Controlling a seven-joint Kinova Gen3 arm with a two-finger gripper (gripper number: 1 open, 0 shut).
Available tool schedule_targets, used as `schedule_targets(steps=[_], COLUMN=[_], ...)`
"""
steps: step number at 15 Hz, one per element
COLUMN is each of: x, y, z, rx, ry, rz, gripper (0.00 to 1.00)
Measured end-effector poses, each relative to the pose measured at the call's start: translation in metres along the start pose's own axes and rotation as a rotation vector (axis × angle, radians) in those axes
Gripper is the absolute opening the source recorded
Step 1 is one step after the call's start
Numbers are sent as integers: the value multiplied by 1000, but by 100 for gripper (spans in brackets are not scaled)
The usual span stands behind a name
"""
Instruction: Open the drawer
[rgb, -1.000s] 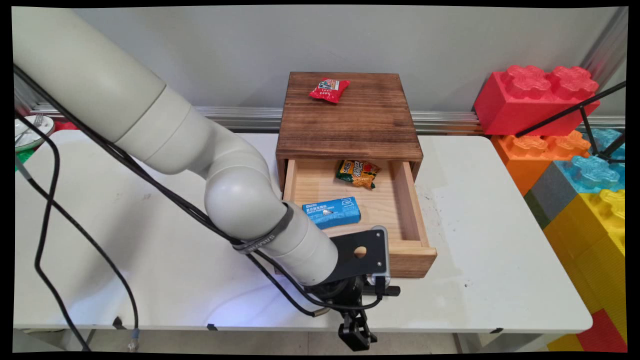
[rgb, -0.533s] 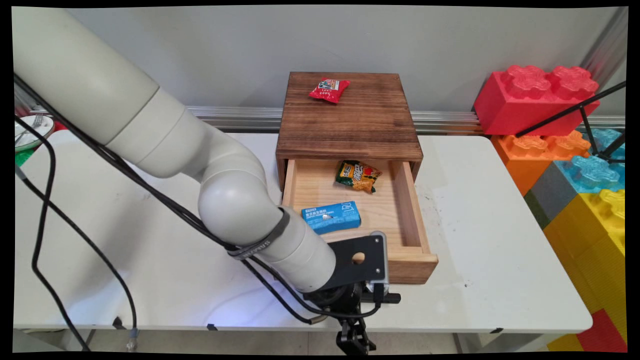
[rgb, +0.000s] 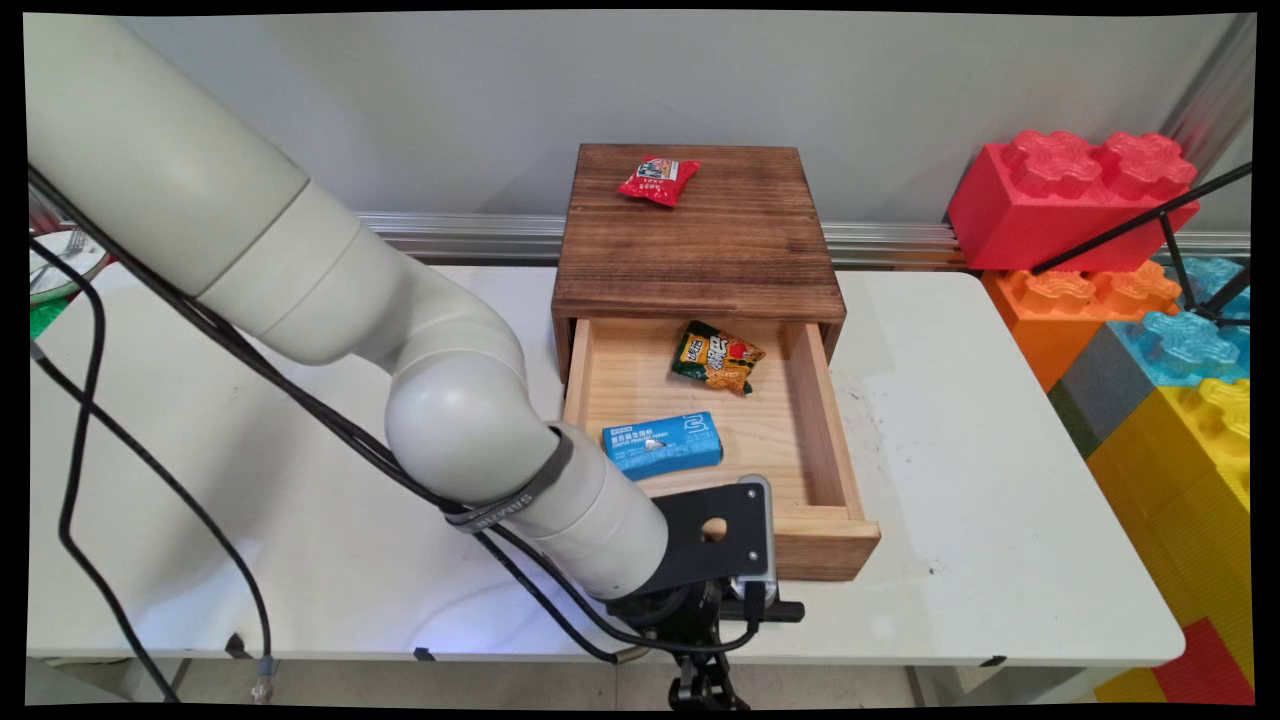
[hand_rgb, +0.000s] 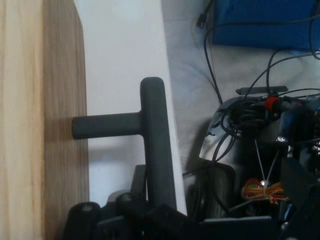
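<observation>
Tho at tbl (rgb: 300, 560) edge, hand (hand_rgb: 150, 202) tight round drawer (rgb: 825, 535) T-handle (hand_rgb: 151, 125).

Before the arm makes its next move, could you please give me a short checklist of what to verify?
1. Hand shut on the dark grey T-shaped handle: ok.
2. Light wooden drawer pulled out of the dark wooden box: ok.
3. Blue packet and green-and-orange snack bag lying inside the drawer: ok.
4. Red snack bag on the box top, back from its front edge: ok.
5. Black cables free of the drawer front: cannot tell, they pass close under the arm.
</observation>
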Motion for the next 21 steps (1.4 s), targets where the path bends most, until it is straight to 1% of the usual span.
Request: schedule_targets(steps=[21], x=[0], y=[15], z=[0], rx=[-21], ry=[9], rz=[-5], gripper=[100])
